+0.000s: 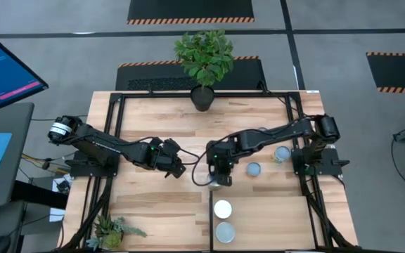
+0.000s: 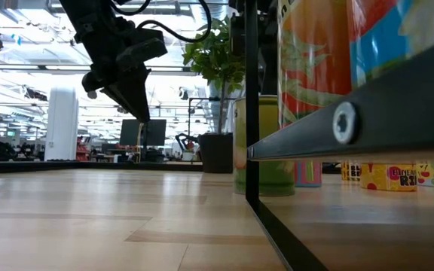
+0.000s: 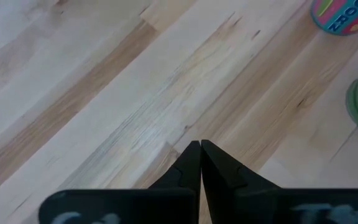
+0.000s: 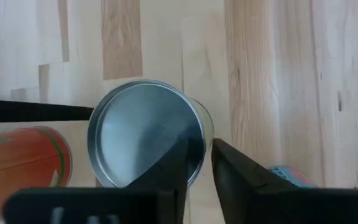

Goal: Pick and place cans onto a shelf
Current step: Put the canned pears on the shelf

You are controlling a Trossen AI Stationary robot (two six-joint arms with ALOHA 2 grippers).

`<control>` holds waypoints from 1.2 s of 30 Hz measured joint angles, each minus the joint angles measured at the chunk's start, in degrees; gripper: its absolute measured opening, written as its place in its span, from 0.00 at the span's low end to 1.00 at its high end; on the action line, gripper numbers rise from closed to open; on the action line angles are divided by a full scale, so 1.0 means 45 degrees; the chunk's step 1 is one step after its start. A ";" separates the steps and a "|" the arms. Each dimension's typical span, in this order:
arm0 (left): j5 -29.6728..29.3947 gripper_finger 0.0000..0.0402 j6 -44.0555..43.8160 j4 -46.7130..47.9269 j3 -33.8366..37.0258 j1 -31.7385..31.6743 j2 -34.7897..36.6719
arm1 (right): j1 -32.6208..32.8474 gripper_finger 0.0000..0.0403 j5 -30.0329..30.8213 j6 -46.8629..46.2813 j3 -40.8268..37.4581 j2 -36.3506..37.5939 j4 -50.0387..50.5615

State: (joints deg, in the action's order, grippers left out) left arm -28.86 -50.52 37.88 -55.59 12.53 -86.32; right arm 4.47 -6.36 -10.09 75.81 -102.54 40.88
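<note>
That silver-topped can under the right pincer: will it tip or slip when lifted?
The can looks rigid metal, so it probably won't dent. Its smooth side may slip between the right pincer fingers. It stands upright on the table beside the shelf's bar, so tipping seems unlikely; on its side it would roll.

Smooth pale wood tabletop [image 1: 160, 204], shiny metal can [image 4: 145, 134], matt black metal shelf bar [image 2: 252, 113]
</note>
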 joint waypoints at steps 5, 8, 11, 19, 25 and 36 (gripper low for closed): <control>-0.0005 0.00 0.0014 0.0021 0.0000 0.0000 0.0000 | -0.0004 0.05 0.0042 -0.0456 0.0000 0.0010 0.0028; -0.0005 0.00 0.0029 0.0026 0.0000 0.0000 0.0000 | 0.0000 0.03 0.0085 -0.0688 0.0005 0.0015 0.0036; -0.0010 0.00 0.0059 0.0026 0.0000 0.0005 0.0000 | 0.0048 0.02 0.0190 -0.0844 0.0226 -0.0014 0.0372; -0.0010 0.00 0.0073 0.0031 0.0000 0.0005 0.0000 | 0.0496 0.01 0.2200 -0.0465 0.2849 -0.0078 0.3761; -0.0010 0.00 0.0350 0.0028 0.0000 0.0005 0.0000 | 0.1444 0.01 0.2792 -0.1260 0.4872 -0.0053 0.6224; -0.0010 0.00 0.0388 0.0036 0.0000 0.0005 0.0000 | 0.4857 0.01 0.4527 -0.7353 0.6018 0.0287 1.0161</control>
State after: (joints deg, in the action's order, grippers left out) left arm -28.91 -48.77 38.04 -55.59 12.56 -86.32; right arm 26.33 14.01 -43.18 102.89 -101.25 86.61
